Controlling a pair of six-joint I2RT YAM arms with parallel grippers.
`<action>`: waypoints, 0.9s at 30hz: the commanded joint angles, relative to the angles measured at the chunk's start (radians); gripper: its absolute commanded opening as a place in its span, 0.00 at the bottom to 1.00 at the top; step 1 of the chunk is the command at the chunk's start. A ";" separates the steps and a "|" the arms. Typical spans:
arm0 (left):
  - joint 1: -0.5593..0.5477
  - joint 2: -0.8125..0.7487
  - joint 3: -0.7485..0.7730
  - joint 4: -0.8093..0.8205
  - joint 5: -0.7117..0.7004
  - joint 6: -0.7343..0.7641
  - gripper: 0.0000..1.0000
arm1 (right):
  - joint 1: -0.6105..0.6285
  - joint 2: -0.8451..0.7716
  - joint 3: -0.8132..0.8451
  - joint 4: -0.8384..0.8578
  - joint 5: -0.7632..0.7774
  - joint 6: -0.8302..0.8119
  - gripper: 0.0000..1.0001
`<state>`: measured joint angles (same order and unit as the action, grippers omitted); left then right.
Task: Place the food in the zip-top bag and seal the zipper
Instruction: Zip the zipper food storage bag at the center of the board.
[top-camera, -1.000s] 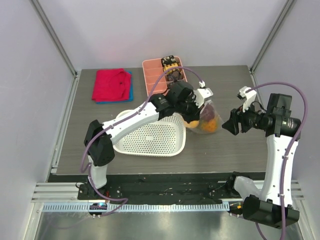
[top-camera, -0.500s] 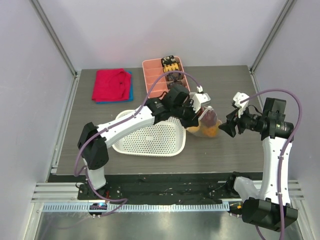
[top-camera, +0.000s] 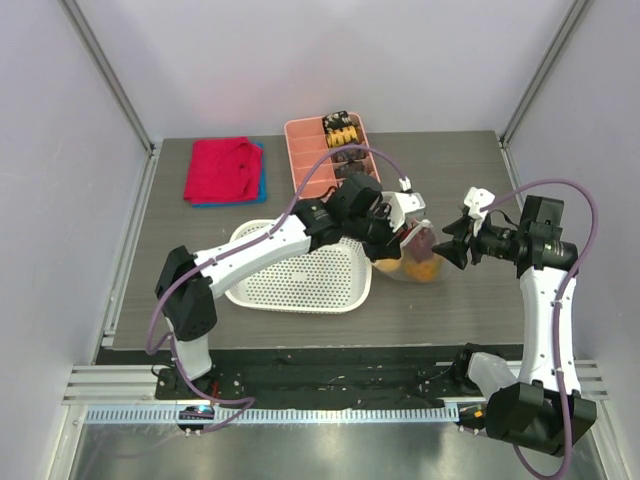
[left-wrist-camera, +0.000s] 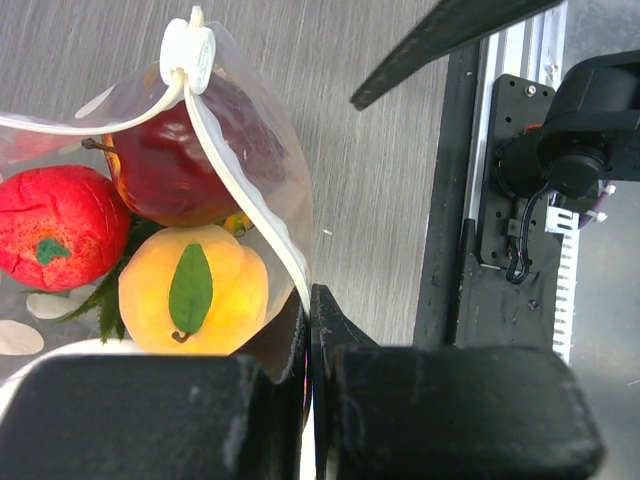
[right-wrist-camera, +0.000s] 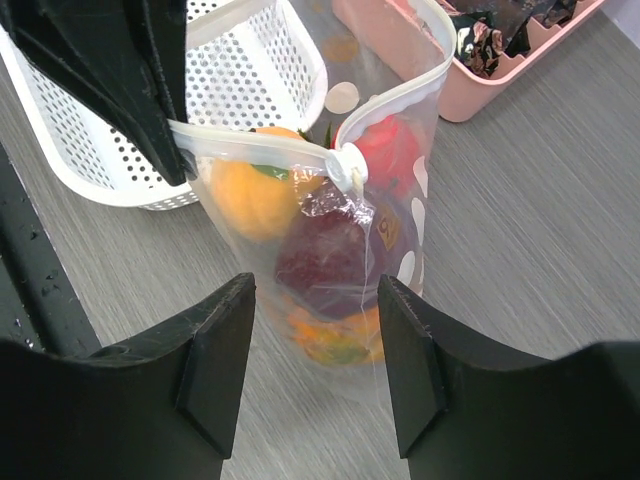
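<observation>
right jaws nearer zip-top bag (top-camera: 415, 258), spread | left jaws seemingly clenched on zipper (right-wrist-camera: 250, 143) | basket (top-camera: 300, 275) beside, tray (top-camera: 305, 150) behind

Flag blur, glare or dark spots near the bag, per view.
Top external: even light, sharp, but the zip-top bag is small and partly behind the left gripper. Left wrist: its fingers dark and soft, dark red apple crisp. Right wrist: bag sharp, mild sheen on the plastic; right gripper nearly black.
</observation>
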<state>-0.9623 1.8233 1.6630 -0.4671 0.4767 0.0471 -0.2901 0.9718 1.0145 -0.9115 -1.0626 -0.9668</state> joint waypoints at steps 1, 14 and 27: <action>-0.018 -0.064 -0.014 0.018 0.036 0.045 0.00 | 0.005 0.013 -0.017 0.048 -0.056 -0.029 0.57; -0.033 -0.070 -0.031 -0.002 0.048 0.091 0.00 | 0.071 0.047 -0.045 0.080 -0.028 -0.064 0.55; -0.033 -0.056 -0.039 -0.027 0.057 0.109 0.01 | 0.097 0.031 -0.065 0.152 -0.010 -0.058 0.02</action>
<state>-0.9928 1.8069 1.6299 -0.4908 0.5037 0.1368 -0.1982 1.0214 0.9394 -0.8066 -1.0637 -1.0119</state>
